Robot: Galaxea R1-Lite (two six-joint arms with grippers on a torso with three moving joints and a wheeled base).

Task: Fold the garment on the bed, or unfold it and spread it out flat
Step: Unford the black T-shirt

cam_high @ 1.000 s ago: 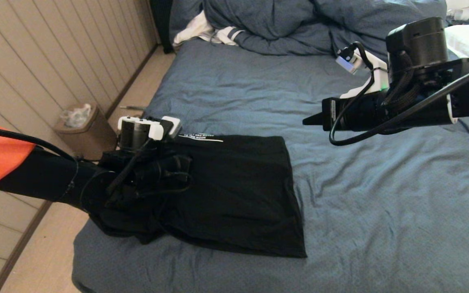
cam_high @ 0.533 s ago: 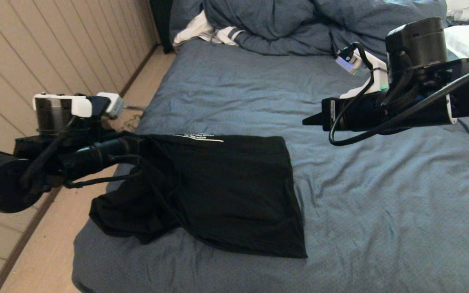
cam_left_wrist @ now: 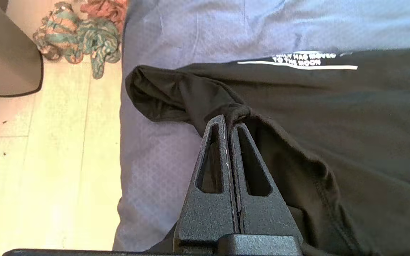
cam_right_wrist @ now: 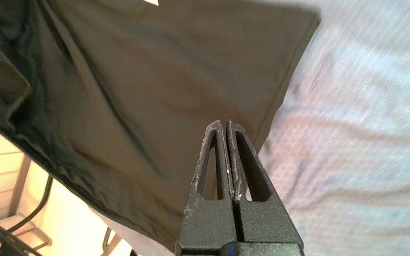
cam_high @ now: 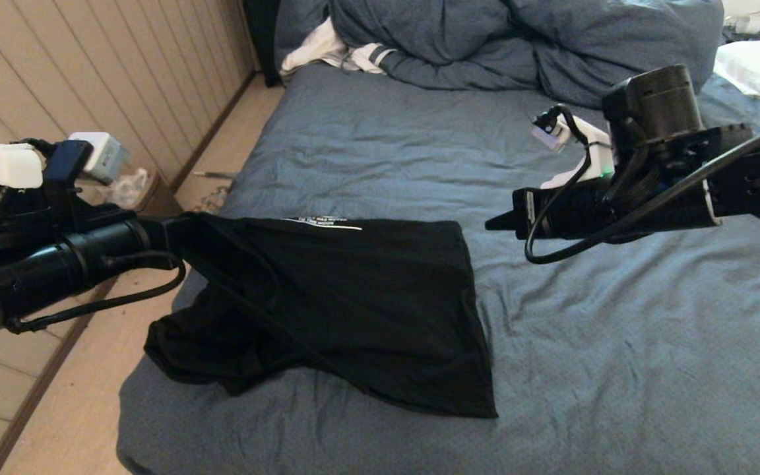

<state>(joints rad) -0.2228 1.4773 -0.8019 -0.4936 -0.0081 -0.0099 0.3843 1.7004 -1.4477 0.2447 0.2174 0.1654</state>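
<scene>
The garment (cam_high: 367, 310), a black T-shirt with a line of white lettering at its far edge, lies on the bed (cam_high: 617, 343) near the left side. Its near-left part is bunched at the mattress edge. My left gripper (cam_high: 179, 231) is shut on a pinched fold of the garment (cam_left_wrist: 351, 124) at its far-left corner; in the left wrist view the gripper (cam_left_wrist: 230, 121) holds the cloth lifted and taut. My right gripper (cam_high: 495, 224) hovers above the sheet just right of the shirt. In the right wrist view this gripper (cam_right_wrist: 225, 123) is shut and empty over the garment's (cam_right_wrist: 155, 71) edge.
A bunched blue-grey duvet (cam_high: 485, 39) and a white striped cloth (cam_high: 327, 53) lie at the head of the bed. A white pillow (cam_high: 756, 66) is at far right. Left of the bed are wooden floor, a bin (cam_left_wrist: 5, 64) and a multicoloured rag (cam_left_wrist: 80, 35).
My left arm has drawn back to the left with the shirt's corner, stretching that side out over the bed edge. My right arm has sunk a little and shifted slightly left.
</scene>
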